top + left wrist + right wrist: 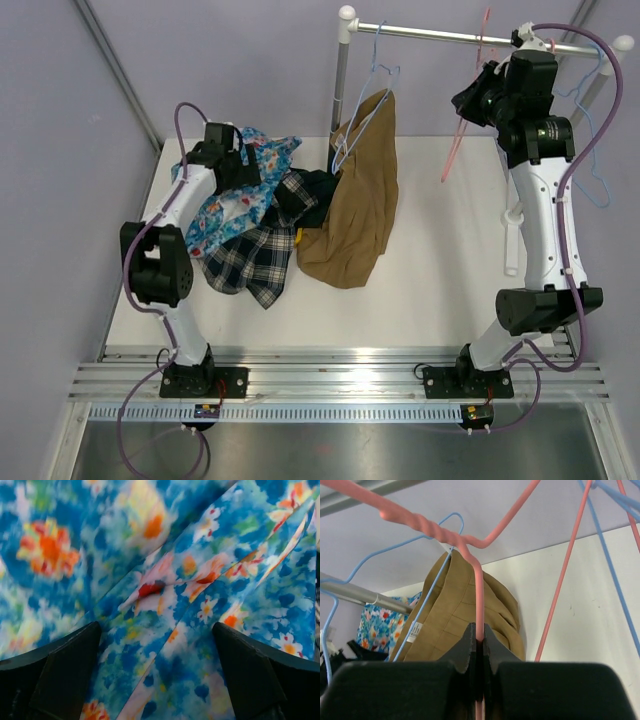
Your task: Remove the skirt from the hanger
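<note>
The tan skirt [355, 200] hangs on a light-blue wire hanger [372, 80] from the rail, its lower part resting on the table. It also shows in the right wrist view [455, 615], with the blue hanger wire [420, 612] running along it. My right gripper [478, 98] is up by the rail, to the right of the skirt, shut on a pink hanger's wire [479, 595]; the jaws [479, 635] pinch it. My left gripper [245, 165] is open and empty just over the blue floral garment [165, 580], its fingers [65, 670] wide apart.
The floral garment [235, 205] and a dark tartan garment [250, 260] lie piled left of the skirt. The pink hanger [465, 130] hangs from the metal rail [450, 38]. More light-blue hangers [590, 170] hang at the far right, behind my right arm.
</note>
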